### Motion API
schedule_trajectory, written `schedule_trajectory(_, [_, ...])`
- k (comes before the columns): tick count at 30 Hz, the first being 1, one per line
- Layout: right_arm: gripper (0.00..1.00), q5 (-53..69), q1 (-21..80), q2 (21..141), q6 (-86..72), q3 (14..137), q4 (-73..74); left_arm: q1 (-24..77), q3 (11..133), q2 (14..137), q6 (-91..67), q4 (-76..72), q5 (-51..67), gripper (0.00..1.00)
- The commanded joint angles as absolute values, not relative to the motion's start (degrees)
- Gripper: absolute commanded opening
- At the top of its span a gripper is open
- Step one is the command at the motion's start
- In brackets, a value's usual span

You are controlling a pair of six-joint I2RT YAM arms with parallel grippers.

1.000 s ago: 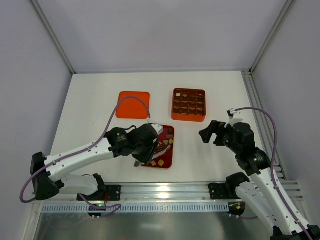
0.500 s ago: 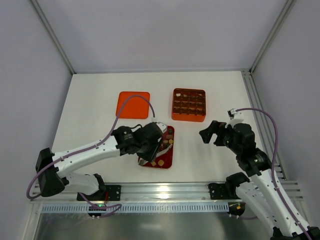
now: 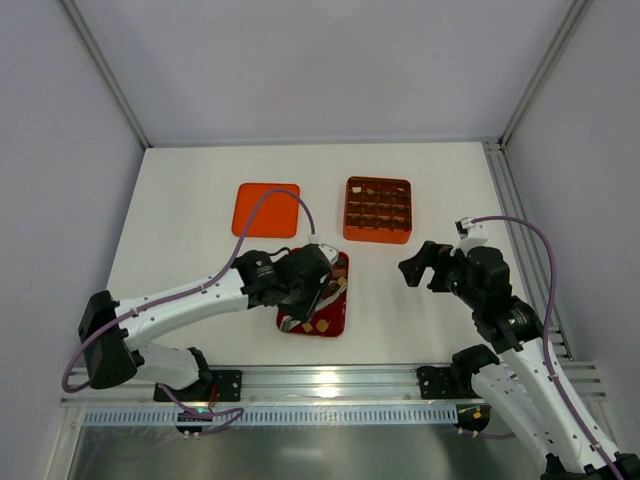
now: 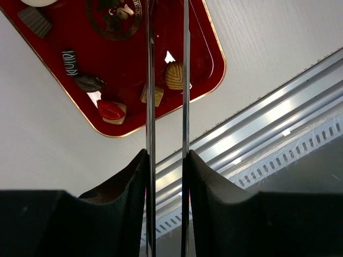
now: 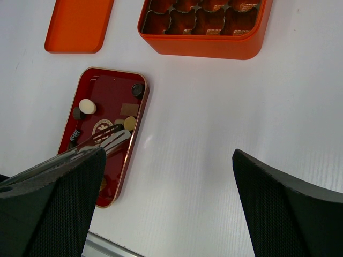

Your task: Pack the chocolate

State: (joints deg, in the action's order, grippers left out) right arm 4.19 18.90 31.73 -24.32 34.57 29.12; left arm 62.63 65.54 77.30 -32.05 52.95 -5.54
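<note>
Farther across the tray [image 4: 206, 59] now, my left fingers [image 4: 150, 107] hide their tips, grip untellable; right fingers [image 5: 48, 203] gape well beside it. Ridged tan chocolate [image 4: 174, 75] lies by its rim.

Legible marks: 1 printed emblem.
In the left wrist view, a dark chocolate piece [image 4: 69, 62] lying on the red tray [image 4: 206, 51] carries pale squiggly lines along its top, decoration rather than letters. A round gold emblem [image 4: 114, 16] is printed on the tray floor, a ring of tiny characters around a central figure, none of it readable. The right wrist view shows that emblem only as a pale circle.
</note>
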Motion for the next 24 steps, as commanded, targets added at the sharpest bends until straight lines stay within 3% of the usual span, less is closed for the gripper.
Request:
schedule_trajectory(1, [1.0,3.4,18.8,31.4,-24.0,35.7,28.3,62.9,67.8,77.5,-30.9,51.4,-6.8,0.32])
schedule_trajectory(9, [1.0,3.6,18.8,31.6,-23.8,36.0,28.4,62.9,68.6,76.8,-30.7,53.2,-7.0,0.25])
schedule_trajectory(24, [1.0,4.0,18.8,31.7,-24.4,35.5,28.0,63.0,70.9,71.3,-30.8,58.7,-9.1,0.23])
